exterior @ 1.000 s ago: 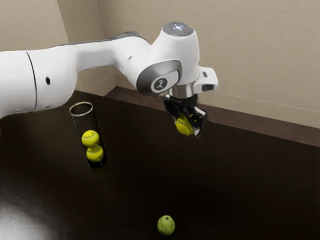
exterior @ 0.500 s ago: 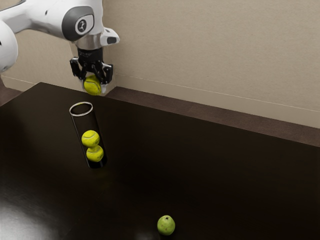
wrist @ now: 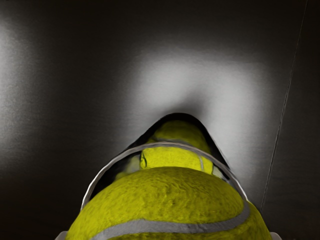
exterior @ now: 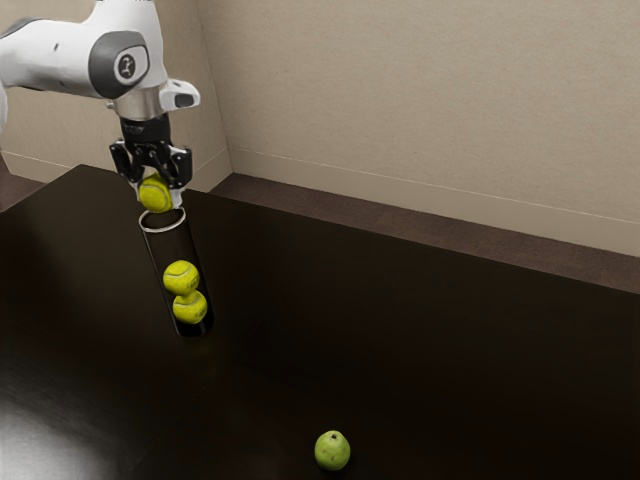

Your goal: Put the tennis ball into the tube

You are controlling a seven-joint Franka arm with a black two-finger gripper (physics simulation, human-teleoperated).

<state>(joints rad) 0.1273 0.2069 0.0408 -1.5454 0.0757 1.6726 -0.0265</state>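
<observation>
While the jaws clamp the tennis ball (exterior: 154, 195) from both sides, it hangs just above the mouth of the tube (exterior: 172, 248). Its fuzz is bright yellow, its surface finely rumpled, and a pale grey seam curves across it. Inside the see-through, pale-rimmed tube, two more yellow balls (exterior: 181, 278) sit one above the other. On the table (exterior: 420, 340), well apart from the tube, lies a green fruit (exterior: 332, 451).
</observation>
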